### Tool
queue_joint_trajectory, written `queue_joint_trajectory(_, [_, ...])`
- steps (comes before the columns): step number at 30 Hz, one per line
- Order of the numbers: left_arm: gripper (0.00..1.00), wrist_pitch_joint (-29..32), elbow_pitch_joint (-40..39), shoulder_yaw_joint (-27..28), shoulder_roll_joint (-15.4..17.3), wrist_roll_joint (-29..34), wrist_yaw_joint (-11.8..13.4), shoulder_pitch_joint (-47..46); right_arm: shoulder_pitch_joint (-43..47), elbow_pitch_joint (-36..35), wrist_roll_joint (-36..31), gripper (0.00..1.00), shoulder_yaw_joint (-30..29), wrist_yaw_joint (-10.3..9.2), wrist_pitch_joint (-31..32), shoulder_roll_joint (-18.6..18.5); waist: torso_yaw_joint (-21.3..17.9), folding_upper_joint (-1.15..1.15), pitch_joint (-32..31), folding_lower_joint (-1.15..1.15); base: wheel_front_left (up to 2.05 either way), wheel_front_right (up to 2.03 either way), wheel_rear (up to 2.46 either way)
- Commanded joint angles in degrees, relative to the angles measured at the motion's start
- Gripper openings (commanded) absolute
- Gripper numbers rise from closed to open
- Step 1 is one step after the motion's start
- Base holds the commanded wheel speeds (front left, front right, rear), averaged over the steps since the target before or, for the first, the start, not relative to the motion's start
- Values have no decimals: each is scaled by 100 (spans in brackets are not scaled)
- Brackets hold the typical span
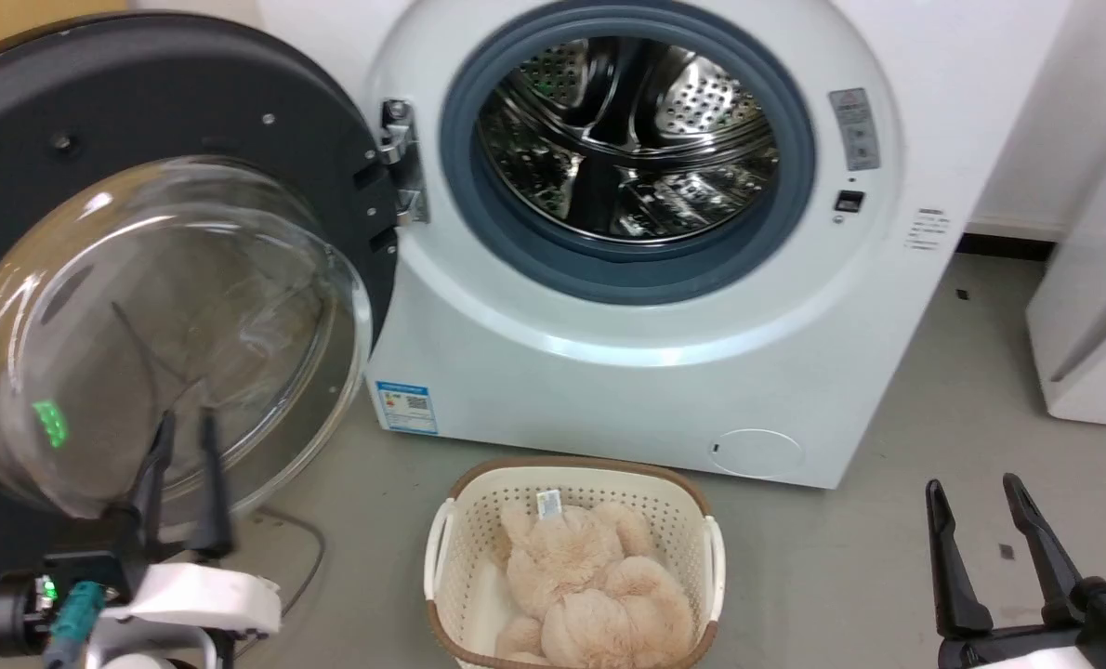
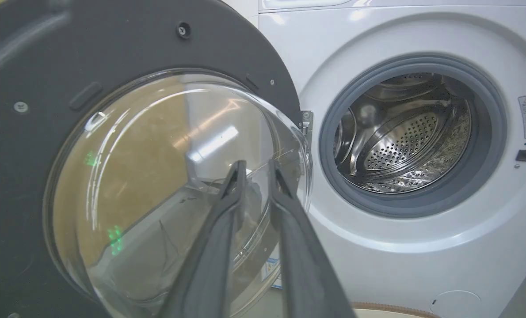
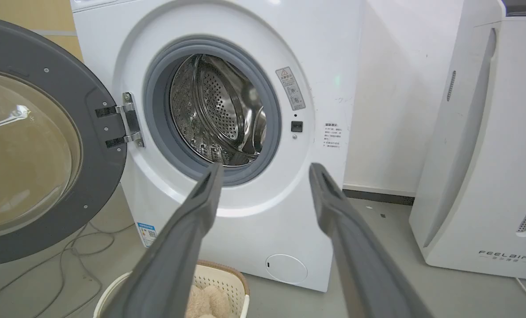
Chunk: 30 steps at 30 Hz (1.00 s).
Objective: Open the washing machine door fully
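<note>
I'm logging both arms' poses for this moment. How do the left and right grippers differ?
The left gripper holds its fingers a narrow gap apart; the right gripper spreads its fingers wide. The left gripper is in front of the glass of the washing machine door, contact unclear; the right gripper is over the floor, apart from the washing machine. Both have long dark fingers and hold nothing.

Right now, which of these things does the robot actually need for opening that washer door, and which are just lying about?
On the job: washing machine door, washing machine, left gripper by the door's glass.

Just lying about: laundry basket, plush toy inside it, white FEELBIRD appliance. The right gripper hangs open, away from the machine.
</note>
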Motion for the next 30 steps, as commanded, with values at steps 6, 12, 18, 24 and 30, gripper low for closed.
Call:
queue_joint_trajectory(6, [100, -25, -87, -244, -116, 31, -34, 292, 139, -72, -26, 100, 24, 5, -25, 12, -343, 0, -17, 0, 0, 0, 0])
queue_joint_trajectory(12, [100, -25, -47, -445, -202, 11, 15, 486, 145, -95, -54, 100, 120, 5, -25, 12, -663, 0, -12, 0, 0, 0, 0])
queue_joint_trajectory(18, [100, -25, 17, -518, -241, -7, 161, 665, 165, -99, -82, 100, 184, 5, -25, 12, -927, 0, 2, 0, 0, 0, 0])
queue_joint_trajectory(24, [0, 11, 43, -518, -261, -2, 171, 662, 85, -70, -61, 0, 183, 0, 5, -2, -1005, 0, 11, 0, 0, 0, 0])
queue_joint_trajectory(30, [0, 56, 16, -533, -264, 10, 171, 658, 64, -66, -75, 0, 194, 0, 50, -2, -1003, 0, 16, 0, 0, 0, 0])
